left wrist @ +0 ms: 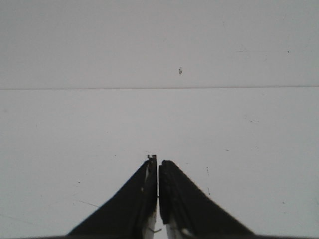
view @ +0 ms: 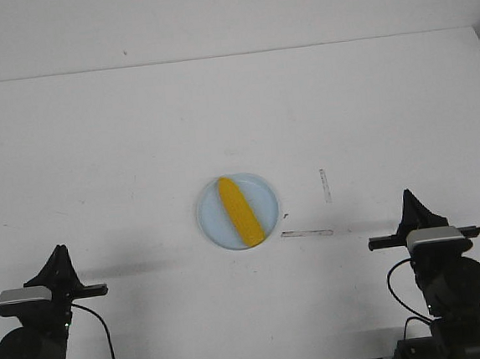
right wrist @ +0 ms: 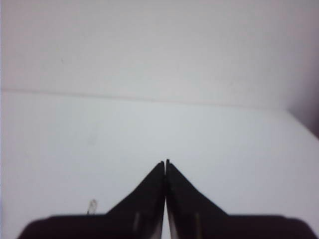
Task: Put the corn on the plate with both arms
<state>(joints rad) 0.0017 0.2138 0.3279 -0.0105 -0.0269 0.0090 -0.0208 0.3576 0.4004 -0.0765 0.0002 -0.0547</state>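
We see the corn [view: 240,210] already lying on the plate [view: 212,221], long axis slanting toward the right tool [view: 409,199], between and ahead of both tools, nearer the right; the left tool [view: 59,253] and right both pressed together, empty.

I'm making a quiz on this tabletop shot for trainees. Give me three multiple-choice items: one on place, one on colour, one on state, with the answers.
1. Where does the corn lie?
A. on the plate
B. on bare table beside the plate
C. in the right gripper

2. What colour is the plate?
A. red
B. pale blue
C. black

3. How do the left gripper's jaws stand?
A. wide open
B. shut on the corn
C. shut, holding nothing

Answers:
1. A, the front view shows the cob lying diagonally within the rim.
2. B, pale blue against the white table.
3. C, the left wrist view shows the jaws together with nothing between.
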